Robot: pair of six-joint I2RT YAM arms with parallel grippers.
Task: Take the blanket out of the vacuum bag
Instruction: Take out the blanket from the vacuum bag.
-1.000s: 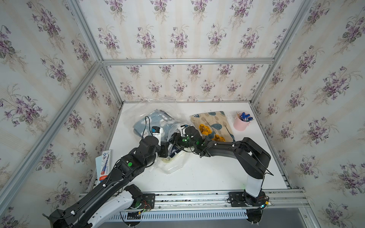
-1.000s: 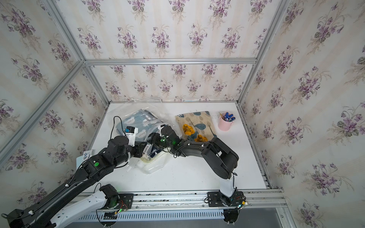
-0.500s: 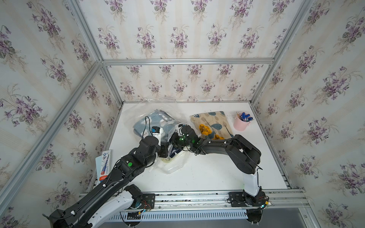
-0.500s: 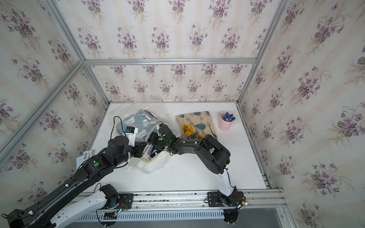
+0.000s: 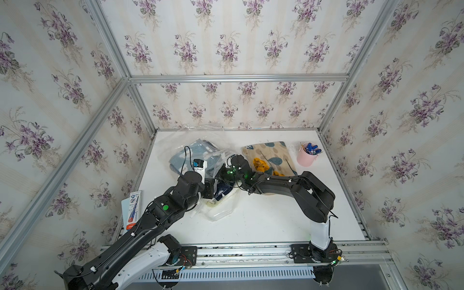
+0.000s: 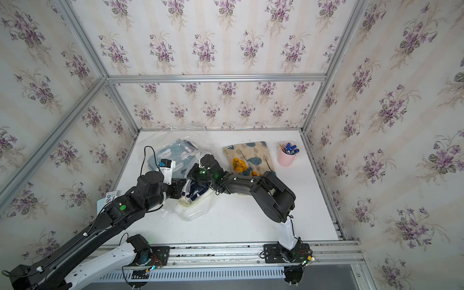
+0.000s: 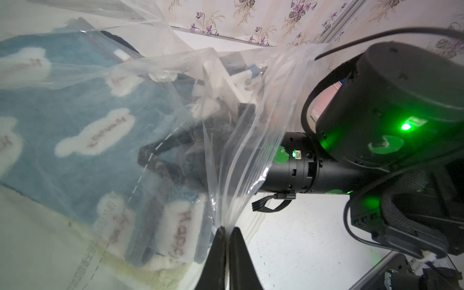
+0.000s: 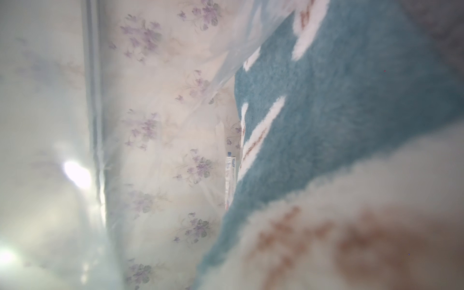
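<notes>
From where I stood, the white table [image 5: 263, 226] took up the whole floor of the stall. On its left half lay the vacuum bag [image 5: 221, 212], clear and crumpled. It ran from the far wall down toward the middle of the table, and both top views showed it [image 6: 195, 213].

Most of the blanket [image 5: 183, 157], blue with white cloud shapes, was inside the bag's far-left part. A darker bunch of it sat in the near part, between the 2 arms. In the left wrist view the blanket [image 7: 75, 113] lay under the plastic. In the right wrist view its pile [image 8: 339, 113] filled about the right half of the frame, close up and blurred.

Just right of the bag a beige leaf-print cloth [image 5: 270, 158] lay flat, and the right arm passed over its near-left corner. A long printed packet [image 5: 131, 208] was at the table's left edge. A pink cup [image 5: 306, 158] holding blue pens [image 5: 312, 148] stood near the far right corner.

The left gripper [image 7: 227, 229] sat at the near side of the bag with its 2 fingers pressed together, the plastic rim pinched between the tips. The right gripper [image 7: 144, 157] was inside the bag's mouth, seen through the plastic. Its fingers met at the tips against the blanket, but I could not tell whether any fabric was caught between them.
</notes>
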